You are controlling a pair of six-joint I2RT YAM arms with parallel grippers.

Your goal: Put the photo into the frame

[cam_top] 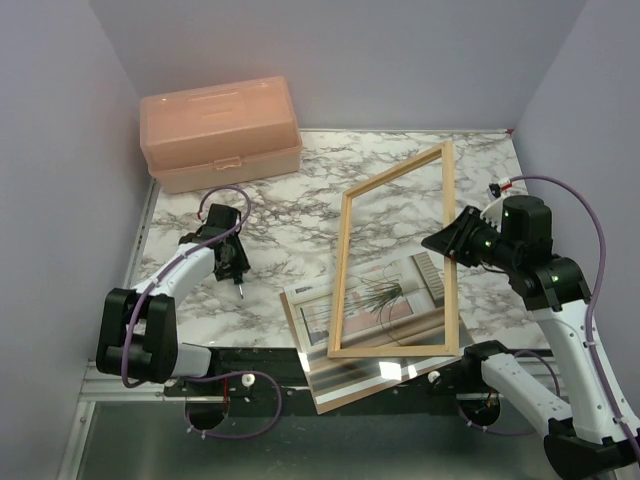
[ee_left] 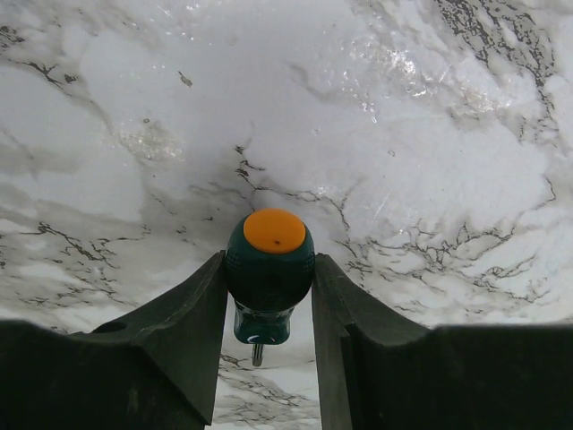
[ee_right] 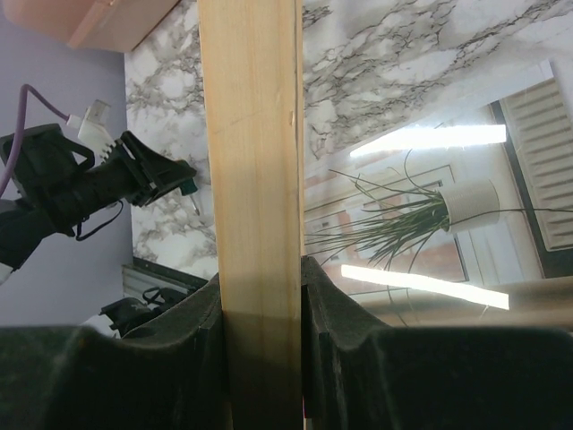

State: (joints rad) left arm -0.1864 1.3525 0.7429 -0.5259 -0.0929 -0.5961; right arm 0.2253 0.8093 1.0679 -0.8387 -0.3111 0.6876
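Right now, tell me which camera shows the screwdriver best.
The left wrist view: the screwdriver, green handle with orange cap, sits centred and close, clamped in the left gripper. The top view shows only its small tip poking below that gripper. The right wrist view catches a green sliver of it beside the frame.

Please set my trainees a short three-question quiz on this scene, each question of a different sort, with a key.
1. True or false: the right gripper is shut on a bar of the frame.
2. What does the left gripper hold? A: a screwdriver. B: a pencil. C: nothing.
3. Fill in: the photo shows a potted ____.
Key: 1 true; 2 A; 3 plant.
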